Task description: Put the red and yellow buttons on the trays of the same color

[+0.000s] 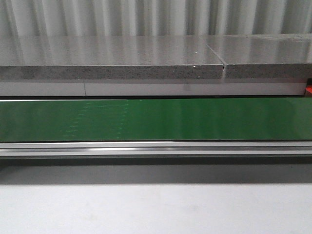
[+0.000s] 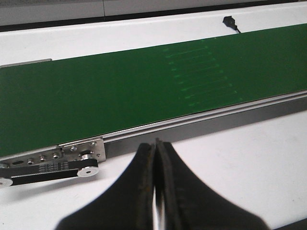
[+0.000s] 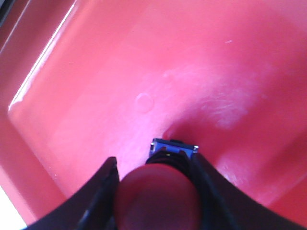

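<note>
Front view: a green conveyor belt (image 1: 156,119) runs the full width, with a silver rail (image 1: 156,147) along its near edge. Behind it sits a grey speckled slab (image 1: 112,72) with a seam toward its right end. A sliver of red shows at the far right edge, just beyond the belt; too little to say what it is. Pale table surface (image 1: 156,209) in the foreground. Neither arm appears in this view.

Left wrist view: the left gripper (image 2: 156,148) hangs over the white table (image 2: 249,163), just beside the belt's near rail. Its two black fingers (image 2: 144,182) are pressed together with only a thin seam between them, and nothing is between them. The belt end shows a metal bracket with a small pulley and a toothed black drive belt (image 2: 48,170). Faint pale marks streak the green belt surface (image 2: 96,100). A small black object (image 2: 230,21) lies on the white strip at the far side of the belt.

Right wrist view: the right gripper (image 3: 153,184) is down inside the red tray (image 3: 96,72), close to the tray floor. It is clamped on the red button (image 3: 156,196), the round red cap between the black fingers (image 3: 208,187). The button's blue base (image 3: 173,146) pokes out past the fingertips, at or just above the floor; contact can't be told. The tray's raised rim (image 3: 38,72) and rounded corner are visible beside it.
</note>
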`<action>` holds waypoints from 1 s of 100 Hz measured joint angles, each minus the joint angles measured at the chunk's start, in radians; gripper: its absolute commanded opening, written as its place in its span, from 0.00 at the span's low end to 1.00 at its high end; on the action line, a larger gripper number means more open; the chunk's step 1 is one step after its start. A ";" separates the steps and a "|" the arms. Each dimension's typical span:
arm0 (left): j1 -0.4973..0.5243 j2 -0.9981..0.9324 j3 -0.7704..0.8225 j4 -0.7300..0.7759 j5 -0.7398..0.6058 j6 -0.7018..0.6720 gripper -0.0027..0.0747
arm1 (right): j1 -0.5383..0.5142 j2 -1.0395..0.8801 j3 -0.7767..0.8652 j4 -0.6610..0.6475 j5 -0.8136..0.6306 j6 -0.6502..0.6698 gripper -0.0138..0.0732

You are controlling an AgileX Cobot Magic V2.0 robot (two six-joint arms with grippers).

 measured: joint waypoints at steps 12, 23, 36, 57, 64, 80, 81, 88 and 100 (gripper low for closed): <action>0.000 0.000 0.000 0.000 0.000 0.000 0.01 | 0.000 0.005 0.000 0.002 -0.001 0.000 0.79; 0.000 0.000 0.000 0.000 0.000 0.000 0.01 | 0.000 0.002 0.000 0.004 -0.002 0.000 0.78; 0.000 0.000 0.000 0.000 0.000 0.000 0.01 | 0.000 -0.025 0.000 0.004 -0.005 0.001 0.78; 0.000 0.000 0.000 0.000 0.000 0.000 0.01 | 0.000 -0.134 0.000 0.004 -0.006 -0.051 0.78; 0.000 0.000 0.000 0.000 0.000 0.000 0.01 | 0.000 -0.177 0.000 0.004 0.001 -0.086 0.75; 0.000 0.000 0.000 0.000 0.000 0.000 0.01 | 0.010 -0.280 0.020 -0.001 0.027 -0.195 0.41; 0.000 0.000 0.000 0.000 0.000 0.000 0.01 | 0.013 -0.288 0.023 0.000 0.027 -0.198 0.40; 0.000 0.000 0.000 0.000 0.000 0.000 0.01 | 0.029 -0.328 0.037 -0.005 0.030 -0.218 0.22; 0.000 0.000 0.000 0.000 0.000 0.000 0.01 | 0.082 -0.390 0.062 -0.027 0.030 -0.231 0.04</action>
